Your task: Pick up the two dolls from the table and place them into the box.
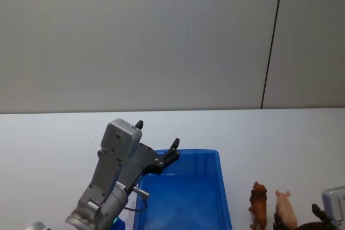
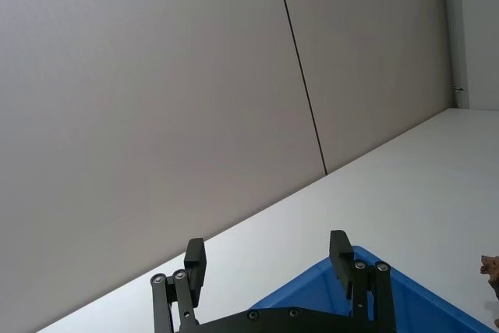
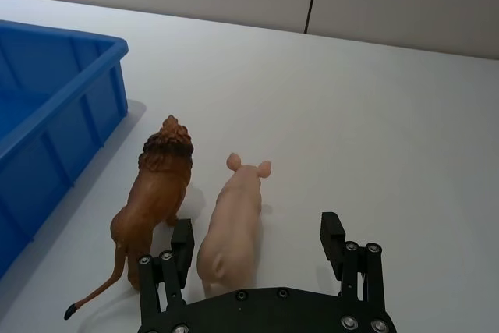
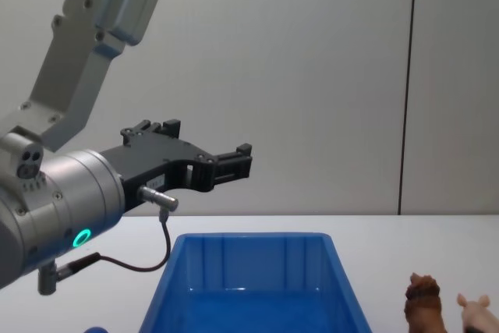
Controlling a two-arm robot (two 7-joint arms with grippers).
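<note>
White table [image 1: 54, 133]: lion doll [image 3: 156, 185], pig doll [image 3: 234, 224] just right of box [image 3: 70, 107]; right gripper [image 3: 257, 228] wide at pig's rear, left gripper [image 2: 267, 246] wide above box.

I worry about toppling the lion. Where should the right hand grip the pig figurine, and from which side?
Grip the pig across its rounded trunk, flank to flank, coming from behind its rump, where the open right hand is. It stands upright, facing away; ears and legs are thin. The lion stands close along one flank, so one finger probably must enter that narrow gap.
</note>
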